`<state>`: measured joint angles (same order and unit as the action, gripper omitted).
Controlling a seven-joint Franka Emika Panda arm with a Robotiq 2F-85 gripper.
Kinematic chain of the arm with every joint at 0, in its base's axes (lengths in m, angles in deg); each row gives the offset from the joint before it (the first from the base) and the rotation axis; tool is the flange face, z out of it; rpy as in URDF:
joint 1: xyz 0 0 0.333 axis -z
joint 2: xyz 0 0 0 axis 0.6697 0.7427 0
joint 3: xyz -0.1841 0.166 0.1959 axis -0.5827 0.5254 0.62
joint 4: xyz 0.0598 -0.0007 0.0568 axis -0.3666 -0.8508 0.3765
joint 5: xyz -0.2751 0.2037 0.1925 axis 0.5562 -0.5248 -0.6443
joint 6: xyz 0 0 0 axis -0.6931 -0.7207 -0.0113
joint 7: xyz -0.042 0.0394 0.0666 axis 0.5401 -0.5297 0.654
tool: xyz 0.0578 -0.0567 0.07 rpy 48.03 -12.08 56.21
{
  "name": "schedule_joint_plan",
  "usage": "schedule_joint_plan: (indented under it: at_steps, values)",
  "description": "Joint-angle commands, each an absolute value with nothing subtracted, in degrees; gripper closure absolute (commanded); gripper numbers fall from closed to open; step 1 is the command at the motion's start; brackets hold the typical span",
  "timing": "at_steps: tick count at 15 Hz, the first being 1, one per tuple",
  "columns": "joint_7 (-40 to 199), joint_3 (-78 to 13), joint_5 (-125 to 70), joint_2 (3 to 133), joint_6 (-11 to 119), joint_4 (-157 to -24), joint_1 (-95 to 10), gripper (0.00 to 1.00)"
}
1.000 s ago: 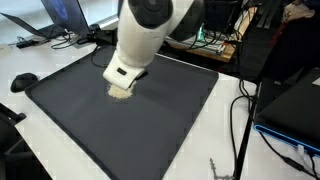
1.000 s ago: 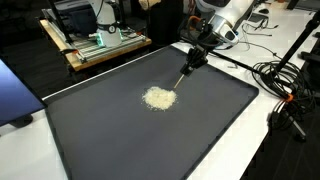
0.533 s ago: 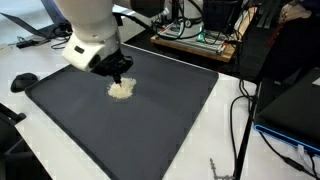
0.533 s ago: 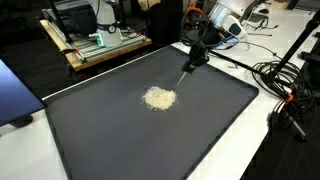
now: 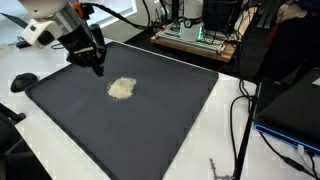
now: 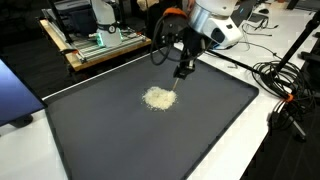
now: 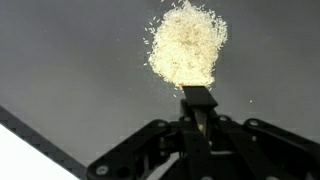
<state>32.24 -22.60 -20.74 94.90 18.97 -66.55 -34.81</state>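
A small pile of pale grains lies on a large dark mat; both also show in an exterior view, the pile on the mat. My gripper is shut on a thin pale stick whose tip reaches down to the near edge of the pile. In the wrist view my flat black fingertips show right at the rim of the pile, the stick held between them. In an exterior view my gripper hangs above the mat, left of the pile.
A black mouse lies on the white table beside the mat. A wooden bench with electronics stands behind. Cables trail off one side of the mat. A dark box stands past a black cable.
My arm has swung off from above the pile toward the mat's edge, uncovering the pile. The stick now hangs steeper, with its tip still at the pile's rim.
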Motion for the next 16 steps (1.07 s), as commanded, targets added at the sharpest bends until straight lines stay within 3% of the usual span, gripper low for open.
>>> schedule_joint_plan:
  at_steps: [1,16]
  values:
    - [29.3,-22.7,-27.4,95.5,19.0,-64.8,-31.0,0.97]
    - [24.6,-22.5,-50.7,96.9,21.3,-67.2,-17.9,0.97]
